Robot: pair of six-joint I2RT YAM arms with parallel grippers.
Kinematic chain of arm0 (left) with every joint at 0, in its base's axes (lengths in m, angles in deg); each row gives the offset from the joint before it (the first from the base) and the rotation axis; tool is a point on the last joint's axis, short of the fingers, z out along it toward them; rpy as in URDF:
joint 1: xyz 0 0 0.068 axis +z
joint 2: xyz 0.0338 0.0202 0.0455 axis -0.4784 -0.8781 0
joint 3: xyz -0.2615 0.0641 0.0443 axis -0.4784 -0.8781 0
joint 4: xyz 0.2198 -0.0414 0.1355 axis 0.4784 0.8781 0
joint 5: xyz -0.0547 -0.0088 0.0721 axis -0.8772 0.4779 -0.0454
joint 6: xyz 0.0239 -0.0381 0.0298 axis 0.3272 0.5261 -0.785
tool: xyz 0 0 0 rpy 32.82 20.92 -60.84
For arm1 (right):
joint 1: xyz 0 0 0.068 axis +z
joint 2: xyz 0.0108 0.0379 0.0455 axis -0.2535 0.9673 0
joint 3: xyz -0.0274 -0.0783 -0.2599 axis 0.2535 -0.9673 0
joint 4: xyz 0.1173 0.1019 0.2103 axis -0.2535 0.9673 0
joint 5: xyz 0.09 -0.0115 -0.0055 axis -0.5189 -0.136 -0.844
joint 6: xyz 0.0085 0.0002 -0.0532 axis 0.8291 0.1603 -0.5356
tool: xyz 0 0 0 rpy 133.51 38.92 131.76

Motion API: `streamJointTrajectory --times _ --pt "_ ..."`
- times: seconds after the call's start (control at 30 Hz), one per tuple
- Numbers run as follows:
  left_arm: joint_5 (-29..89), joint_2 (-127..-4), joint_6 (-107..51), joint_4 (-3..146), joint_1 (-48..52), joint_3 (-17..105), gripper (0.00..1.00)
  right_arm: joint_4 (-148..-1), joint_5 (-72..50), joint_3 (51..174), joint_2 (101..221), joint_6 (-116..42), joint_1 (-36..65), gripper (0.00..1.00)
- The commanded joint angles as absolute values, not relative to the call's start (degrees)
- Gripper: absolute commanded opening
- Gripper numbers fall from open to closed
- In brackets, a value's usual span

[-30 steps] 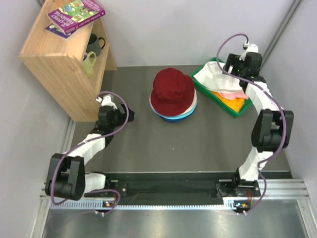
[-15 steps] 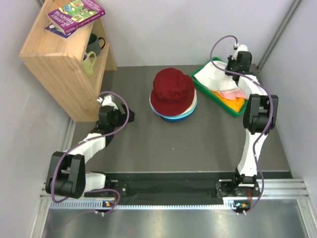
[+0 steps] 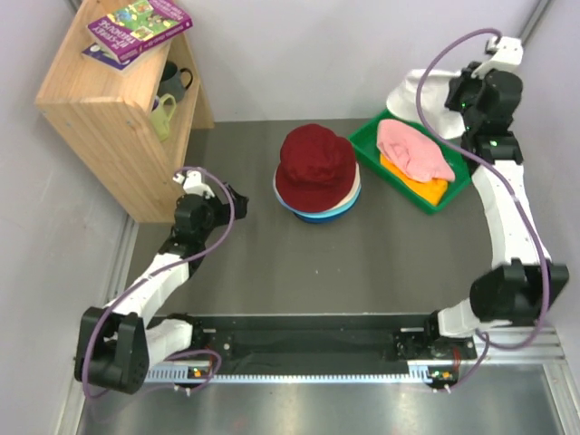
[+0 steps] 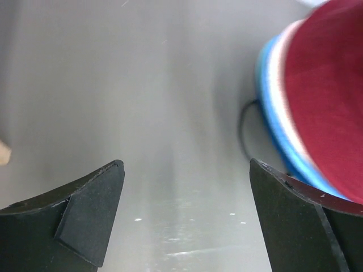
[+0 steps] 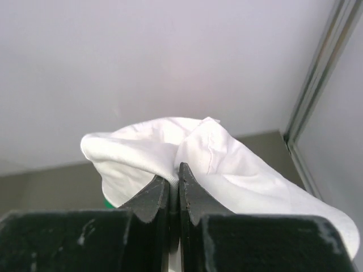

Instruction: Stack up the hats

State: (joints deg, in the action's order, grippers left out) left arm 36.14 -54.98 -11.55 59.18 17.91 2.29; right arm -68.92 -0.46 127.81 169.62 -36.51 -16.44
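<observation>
Hats: white hat hangs clear of the counter at the far right near the back wall. A fold of it is pinched between the pressed-together fingers of the right gripper, and its lower part is cut off in the wrist view. Dark red hat tops the centre stack; the hats beneath show only white, blue and teal brim edges. Pink hat lies in the green tray, covering most of an orange-yellow hat. Left gripper is spread and holds nothing, low over the counter beside the stack. Book cover lettering on the wooden shelf is too small to read.
</observation>
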Motion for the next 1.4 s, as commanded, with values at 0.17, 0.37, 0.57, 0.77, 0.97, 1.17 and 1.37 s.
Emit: streamJointTrajectory --times 0.17,0.37,0.57,0.77,0.97,1.17,1.37 --pt "35.57 -47.73 -9.25 58.41 3.56 8.0 0.95 -69.62 7.73 118.9 147.49 -28.38 0.75 0.0" --pt "29.78 -45.27 1.64 48.58 -0.68 7.04 0.95 -74.37 8.62 111.96 142.55 -23.19 11.06 0.0" --pt "25.64 -47.63 6.76 38.04 -4.72 8.61 0.95 -77.09 11.95 109.58 142.46 -21.87 19.67 0.0" --pt "26.78 -53.17 5.97 37.05 -7.36 12.66 0.95 -77.62 14.33 109.67 143.43 -21.78 24.78 0.0" --pt "30.03 -55.37 5.7 34.33 -7.54 13.8 0.91 -77.1 14.95 109.49 143.25 -21.87 27.33 0.0" --pt "30.38 -57.31 5.26 29.41 -7.54 14.51 0.71 -75.87 15.48 108.35 142.9 -22.05 28.03 0.0" --pt "31.43 -59.94 3.51 28.88 -7.54 17.14 0.22 -75.52 17.23 107.82 142.9 -23.89 27.95 0.0"
